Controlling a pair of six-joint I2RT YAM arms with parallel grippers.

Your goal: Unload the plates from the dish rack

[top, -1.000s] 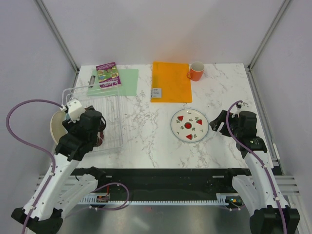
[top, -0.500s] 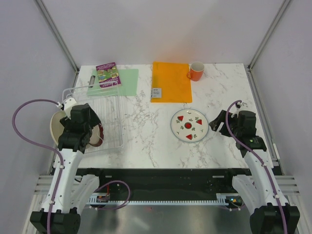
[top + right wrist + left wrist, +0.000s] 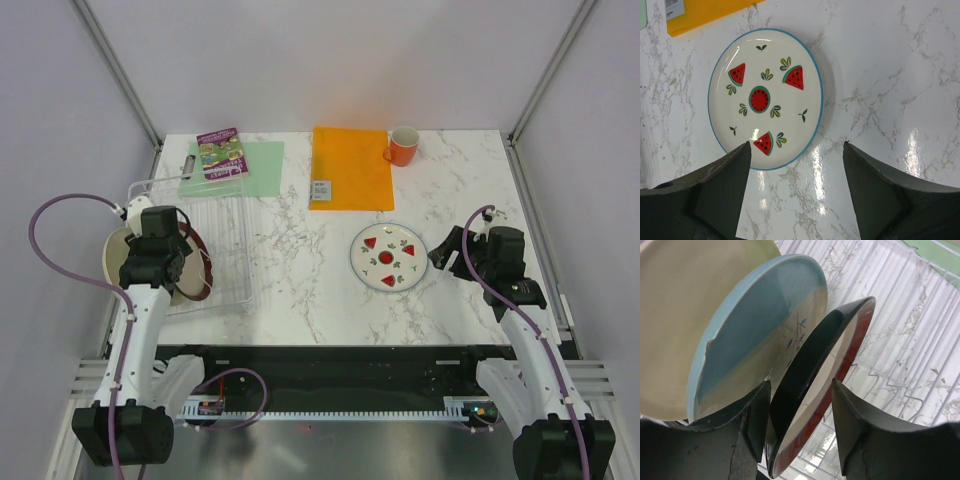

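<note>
The left pincer point(image 3: 800, 385) is closing on the shiny red-rimmed plate point(image 3: 812, 355) standing in the thin wire rack point(image 3: 900, 340). The right pincer point(image 3: 796, 147) is spread wide above the round fruit plate point(image 3: 765, 97) on the marble table point(image 3: 890, 75).

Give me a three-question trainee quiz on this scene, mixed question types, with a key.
1. True or false: the fruit plate lies in the rack.
2. Which plate does the left pincer straddle? A blue; B dark-rimmed; C cream.
3. How many plates stand in the rack?
Key: 1 false, it lies on the table; 2 B; 3 three.
</note>
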